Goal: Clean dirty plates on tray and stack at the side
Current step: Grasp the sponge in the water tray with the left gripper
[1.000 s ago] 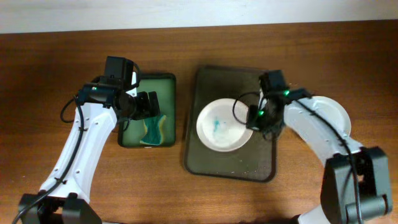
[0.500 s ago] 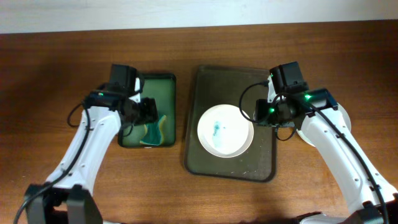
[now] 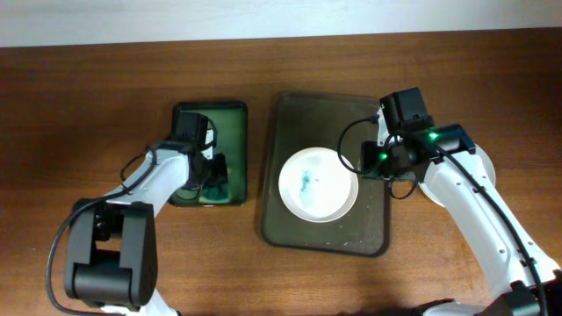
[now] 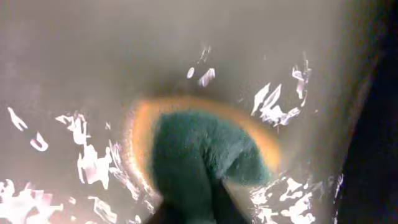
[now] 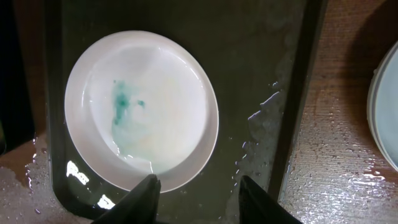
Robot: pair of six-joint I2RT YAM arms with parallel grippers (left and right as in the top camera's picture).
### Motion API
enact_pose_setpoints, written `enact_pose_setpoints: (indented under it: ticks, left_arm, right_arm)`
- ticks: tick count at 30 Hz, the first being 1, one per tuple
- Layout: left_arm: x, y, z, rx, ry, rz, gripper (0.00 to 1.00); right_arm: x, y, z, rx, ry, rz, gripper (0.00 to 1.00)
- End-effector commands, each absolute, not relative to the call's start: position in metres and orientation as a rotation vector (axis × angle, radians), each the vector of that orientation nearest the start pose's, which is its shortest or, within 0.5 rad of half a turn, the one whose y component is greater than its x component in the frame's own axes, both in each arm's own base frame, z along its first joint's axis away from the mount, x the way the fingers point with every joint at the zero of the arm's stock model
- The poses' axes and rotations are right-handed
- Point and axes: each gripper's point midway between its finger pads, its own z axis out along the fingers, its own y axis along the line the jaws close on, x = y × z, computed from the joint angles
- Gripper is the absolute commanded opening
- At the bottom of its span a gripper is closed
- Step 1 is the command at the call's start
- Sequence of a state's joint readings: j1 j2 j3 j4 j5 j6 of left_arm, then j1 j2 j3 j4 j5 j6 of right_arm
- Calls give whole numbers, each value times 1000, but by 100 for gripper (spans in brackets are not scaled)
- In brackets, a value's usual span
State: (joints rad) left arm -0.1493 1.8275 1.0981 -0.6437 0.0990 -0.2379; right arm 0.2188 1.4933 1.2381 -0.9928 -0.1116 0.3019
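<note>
Dirty plate [image 3: 318,184] with teal smear sits mid-tray [image 3: 290,114]; right gripper [image 5: 198,182] hovers at its 3 o'clock, fingers spread, empty. Left gripper [image 3: 213,169] is down in green bin [image 3: 230,111] at tray's 9 o'clock, on sponge [image 4: 199,155]; can't tell its grip.

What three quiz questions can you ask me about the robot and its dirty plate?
1. True or false: the plate on the tray is spotless.
2. Where is the sponge? A: in the green tub. B: on the plate. C: on the bare wooden table.
3. Fill in the blank: the right gripper hangs over the tray with its jaws ____.

Key: 1. False, because there is a blue-green smear on the plate. 2. A. 3. Open, with nothing between them.
</note>
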Motion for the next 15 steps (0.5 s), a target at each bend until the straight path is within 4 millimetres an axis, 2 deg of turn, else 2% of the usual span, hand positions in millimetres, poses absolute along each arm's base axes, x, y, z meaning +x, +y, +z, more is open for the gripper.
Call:
enact_pose_setpoints:
  ticks: [1, 2, 4, 7, 8, 9, 11, 12, 15]
  left_arm:
    - [365, -67, 55, -113, 2937, -180, 47]
    - [364, -67, 65, -114, 2945, -178, 49]
    - [360, -67, 64, -115, 2962, -173, 54]
    - [351, -68, 38, -108, 3001, -166, 49]
    - [345, -74, 18, -82, 3021, -163, 49]
    - [342, -79, 2, -58, 3025, -164, 44]
    - [337, -87, -18, -19, 3042, -161, 11]
    - [334, -90, -25, -5, 3059, -157, 0]
    - [336, -91, -19, -1, 3062, -151, 0]
  right_arm:
    - [319, 89, 142, 76, 2839, 251, 42]
    - [319, 89, 142, 76, 2839, 251, 42]
    - [319, 89, 142, 75, 2837, 251, 42]
    - [322, 90, 143, 75, 2826, 255, 42]
    - [322, 90, 143, 75, 2824, 256, 42]
    - [323, 90, 143, 74, 2821, 256, 42]
    - [323, 90, 143, 74, 2822, 256, 42]
    - [322, 90, 143, 75, 2826, 255, 43]
    - [321, 89, 143, 77, 2832, 252, 44]
